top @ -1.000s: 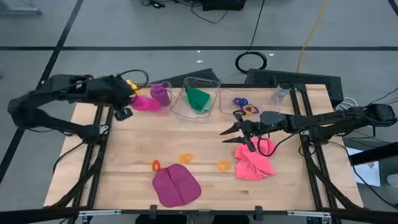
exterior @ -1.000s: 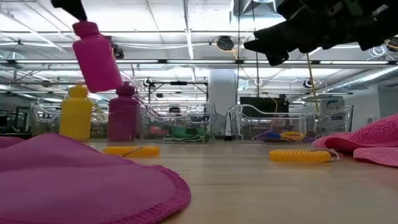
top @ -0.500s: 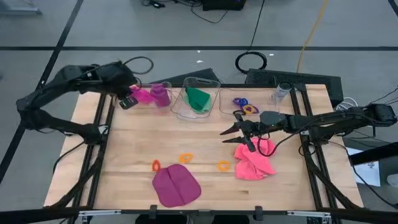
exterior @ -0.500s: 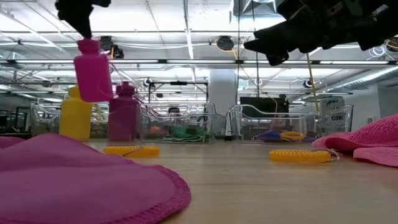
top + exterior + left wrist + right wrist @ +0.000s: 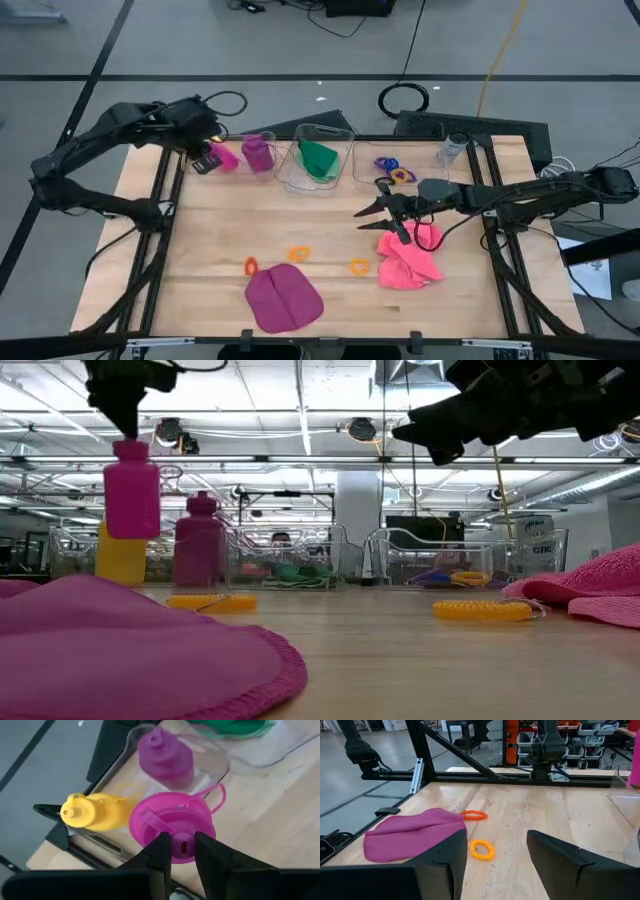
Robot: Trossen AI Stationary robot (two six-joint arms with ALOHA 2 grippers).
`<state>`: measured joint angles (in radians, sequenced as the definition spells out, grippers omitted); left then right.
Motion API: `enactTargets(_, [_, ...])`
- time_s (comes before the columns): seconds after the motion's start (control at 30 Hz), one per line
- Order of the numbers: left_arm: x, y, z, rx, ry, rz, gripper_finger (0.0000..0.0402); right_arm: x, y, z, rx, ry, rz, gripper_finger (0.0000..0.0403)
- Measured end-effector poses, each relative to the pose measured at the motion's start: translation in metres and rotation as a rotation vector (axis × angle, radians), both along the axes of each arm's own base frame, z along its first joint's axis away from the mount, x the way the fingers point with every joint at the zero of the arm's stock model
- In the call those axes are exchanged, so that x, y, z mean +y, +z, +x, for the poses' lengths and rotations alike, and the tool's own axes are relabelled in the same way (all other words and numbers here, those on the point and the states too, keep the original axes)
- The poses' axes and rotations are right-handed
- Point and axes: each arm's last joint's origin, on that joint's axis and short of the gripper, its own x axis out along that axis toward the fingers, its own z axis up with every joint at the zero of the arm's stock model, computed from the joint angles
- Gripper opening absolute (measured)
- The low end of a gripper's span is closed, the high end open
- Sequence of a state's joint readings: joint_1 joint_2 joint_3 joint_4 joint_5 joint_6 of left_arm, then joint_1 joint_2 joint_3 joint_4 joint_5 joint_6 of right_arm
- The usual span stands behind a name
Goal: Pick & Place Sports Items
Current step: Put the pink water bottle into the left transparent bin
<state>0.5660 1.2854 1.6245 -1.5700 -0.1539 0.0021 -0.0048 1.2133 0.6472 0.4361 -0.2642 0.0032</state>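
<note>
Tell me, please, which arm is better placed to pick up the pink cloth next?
The right. Its open gripper hovers just beside the pink cloth, empty. The left gripper is at the far corner, shut on the magenta bottle near the bottle bin.

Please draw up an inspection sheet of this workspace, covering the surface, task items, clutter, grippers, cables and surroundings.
Surface: wooden table.
Task items: magenta bottle held above the table's far left corner; purple bottle and yellow bottle standing there; green cloth in a clear bin; magenta cloth and pink cloth on the table; orange rings.
Clutter: nothing seen.
Grippers: left gripper shut on the magenta bottle's cap; right gripper open, above mid-table.
Cables: black coil on the floor.
Surroundings: concrete floor.
</note>
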Motion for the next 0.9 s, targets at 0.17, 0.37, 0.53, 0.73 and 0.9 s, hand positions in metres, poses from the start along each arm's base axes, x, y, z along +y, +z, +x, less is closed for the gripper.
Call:
enactTargets(0.17, [0.007, -0.014, 0.0, 0.043, 0.006, -0.018, 0.0047, 0.0, 0.0, 0.0, 0.0, 0.0, 0.0, 0.0144])
enactTargets(0.37, [0.016, -0.025, 0.0, 0.032, 0.024, -0.042, 0.0047, 0.0, 0.0, 0.0, 0.0, 0.0, 0.0, 0.0144])
enactTargets(0.53, [0.021, -0.027, -0.001, 0.029, 0.042, -0.044, 0.0047, 0.0, 0.0, 0.0, 0.0, 0.0, 0.0, 0.0144])
enactTargets(0.73, [0.029, -0.034, 0.009, 0.025, 0.037, -0.09, 0.0047, 0.0, 0.0, 0.0, 0.0, 0.0, 0.0, 0.0144])
enactTargets(0.9, [0.037, -0.043, 0.019, 0.058, 0.036, -0.121, 0.0047, 0.0, 0.0, 0.0, 0.0, 0.0, 0.0, 0.0144])
